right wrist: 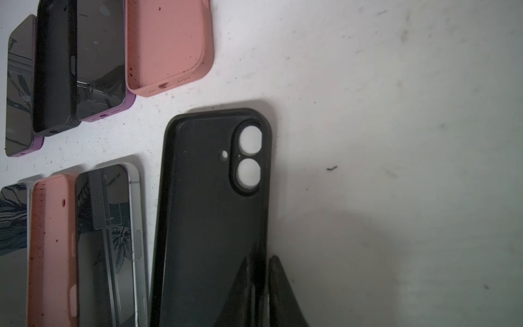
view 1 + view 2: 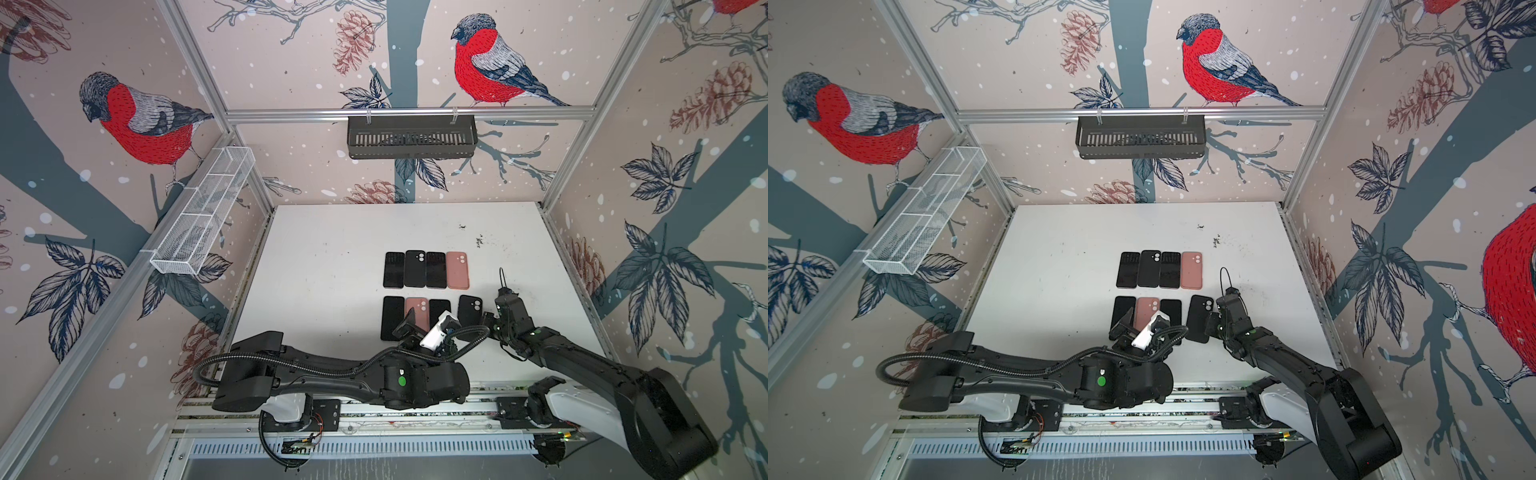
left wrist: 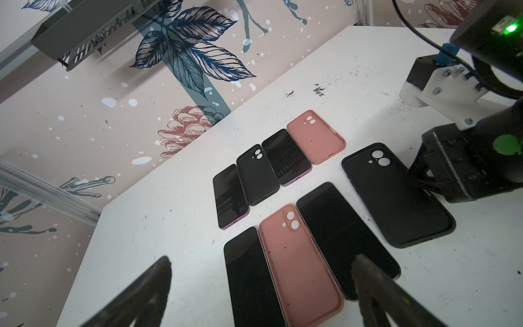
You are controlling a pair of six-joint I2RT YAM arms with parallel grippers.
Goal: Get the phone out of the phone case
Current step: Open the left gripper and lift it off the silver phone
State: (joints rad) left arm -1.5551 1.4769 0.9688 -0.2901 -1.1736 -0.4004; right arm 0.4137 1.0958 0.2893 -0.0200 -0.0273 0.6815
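**Right fingers pinch the wall of an empty black case**

The empty black soft phone case (image 1: 209, 215) lies open side up at the right end of the near row. The white table (image 1: 396, 113) shows through its camera holes. The right fingers (image 1: 283, 294) are clamped on its long side wall, one inside the shell and one outside.

Just beside the case, not touching it, a silver-edged phone (image 1: 104, 243) lies screen up. Next come a near pink case (image 3: 297, 263) and a dark phone (image 3: 249, 277). The left fingers (image 3: 373, 288) stand wide apart over this row, holding nothing.

The far row holds a purple-edged phone (image 3: 230, 195), a far black case (image 3: 257, 175), a second purple-edged phone (image 3: 285, 155) and a far pink case (image 3: 315, 137).
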